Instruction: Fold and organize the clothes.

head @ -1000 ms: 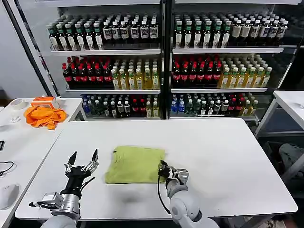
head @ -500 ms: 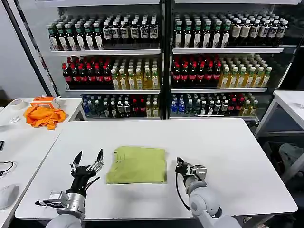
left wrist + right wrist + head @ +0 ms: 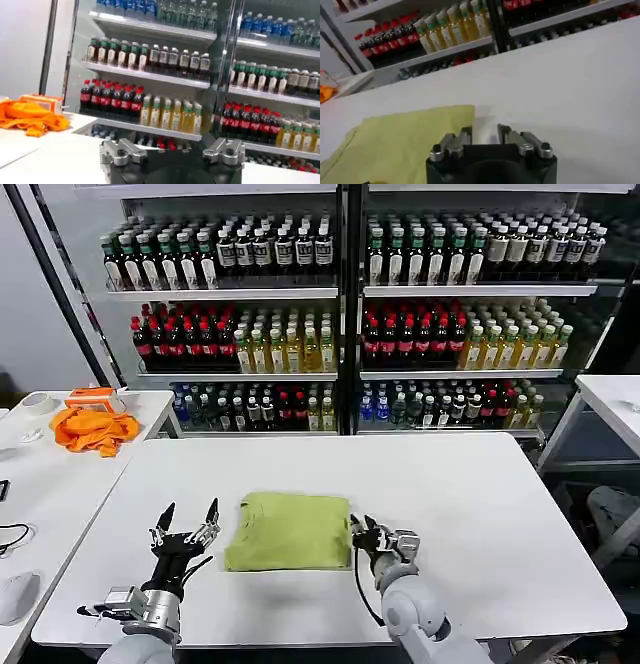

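T-shirt (image 3: 289, 531) folded into flat rectangle, lying near middle of white desk (image 3: 470, 514). Right pincer (image 3: 371, 535) just beside shirt's right edge, low over desk, fingers apart, empty. Left pincer (image 3: 186, 524) near shirt's left side, raised, pointing forward, fingers spread, empty. Orange cloth (image 3: 92, 429) well apart from shirt, on side desk.

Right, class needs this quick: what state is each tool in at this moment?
Left tool: open, holding nothing, beside the T-shirt.
Right tool: open, holding nothing, at the T-shirt's right edge.
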You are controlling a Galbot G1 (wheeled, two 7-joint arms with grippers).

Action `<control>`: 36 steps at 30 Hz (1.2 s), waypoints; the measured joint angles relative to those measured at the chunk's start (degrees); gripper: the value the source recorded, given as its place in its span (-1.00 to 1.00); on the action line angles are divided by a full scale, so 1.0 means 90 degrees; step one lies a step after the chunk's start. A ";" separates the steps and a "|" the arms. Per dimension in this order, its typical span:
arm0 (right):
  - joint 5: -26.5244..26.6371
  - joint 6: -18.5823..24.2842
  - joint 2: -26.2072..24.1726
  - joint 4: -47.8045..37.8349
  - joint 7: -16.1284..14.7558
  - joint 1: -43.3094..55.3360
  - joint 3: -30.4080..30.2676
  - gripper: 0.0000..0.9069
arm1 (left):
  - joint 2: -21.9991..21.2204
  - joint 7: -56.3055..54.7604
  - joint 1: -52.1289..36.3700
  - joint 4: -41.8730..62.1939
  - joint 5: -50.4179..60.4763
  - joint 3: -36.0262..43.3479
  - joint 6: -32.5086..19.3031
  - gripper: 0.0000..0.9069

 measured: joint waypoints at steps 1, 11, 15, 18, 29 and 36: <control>-0.0018 0.0006 0.0043 -0.0029 -0.0001 0.0008 -0.0025 1.00 | 0.0000 0.0000 -0.0007 0.0009 0.0000 0.0002 0.0000 1.00; -0.0184 0.0079 0.0421 -0.0302 -0.0009 0.0080 -0.0233 -0.27 | 0.0017 0.0003 -0.0087 0.0068 -0.0022 0.0031 0.0000 1.00; -0.0258 0.0122 0.0491 -0.0333 -0.0007 0.0050 -0.0304 -1.00 | 0.0021 0.0002 -0.0088 0.0067 -0.0031 0.0027 0.0001 1.00; -0.0281 0.0156 0.0501 -0.0350 0.0004 0.0030 -0.0314 -1.00 | 0.0016 0.0002 -0.0069 0.0058 -0.0035 0.0017 0.0001 1.00; -0.0298 0.0269 0.0517 -0.0345 0.0017 -0.0057 -0.0307 -1.00 | -0.0053 0.0012 -0.0026 0.0020 -0.0032 0.0034 0.0000 1.00; -0.0296 0.0318 0.0495 -0.0391 0.0004 -0.0042 -0.0280 -1.00 | -0.0067 0.0022 0.0024 -0.0001 -0.0030 0.0017 -0.0016 1.00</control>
